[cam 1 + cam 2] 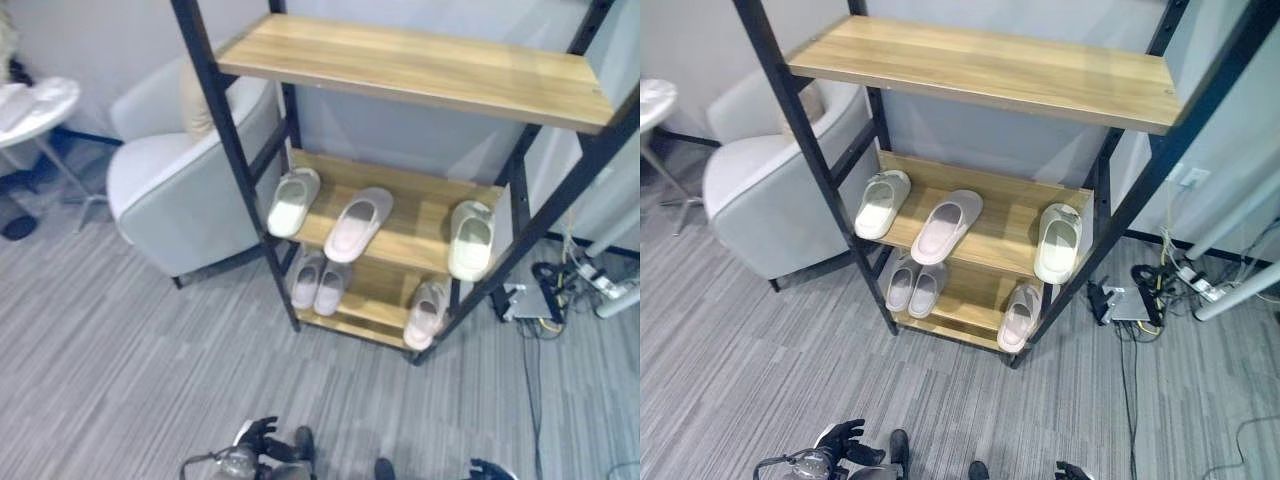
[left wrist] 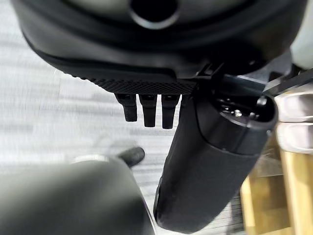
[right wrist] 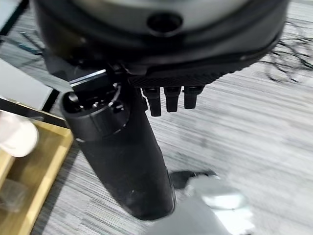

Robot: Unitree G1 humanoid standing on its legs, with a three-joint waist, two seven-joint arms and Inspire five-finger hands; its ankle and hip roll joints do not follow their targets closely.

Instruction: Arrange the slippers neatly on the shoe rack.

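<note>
Grey striped carpet point(image 1: 120, 360) runs across the foreground, where the robot's left hand point(image 1: 262, 436) hangs low at the near edge, its fingers point(image 2: 149, 110) extended and relaxed around nothing. The right hand point(image 1: 1072, 470) hangs just as low to the other side, its fingers point(image 3: 168, 98) likewise straight and empty.

Beyond them stands the shoe rack point(image 1: 235, 160), a black metal frame carrying four wooden shelves. On the third shelf point(image 1: 385, 305) down, a pale pink pair point(image 1: 320, 282) lies side by side at the left end, toes toward the wall, while a single pink slipper point(image 1: 426, 312) lies at the right end, its heel out past the front edge.

On the second shelf point(image 1: 420, 225) down, a cream slipper point(image 1: 293, 201) lies at the left end, a pink one point(image 1: 358, 223) sits angled near the centre with its heel at the front edge, and another cream slipper point(image 1: 470, 239) rests at the right end, well apart from the others. The top shelf point(image 1: 420, 65) is bare wood.

A grey armchair point(image 1: 185, 175) stands just beside the rack's left posts, with a round white table point(image 1: 40, 105) farther left. Cables and a power strip point(image 1: 1200, 285) lie on the carpet right of the rack.
</note>
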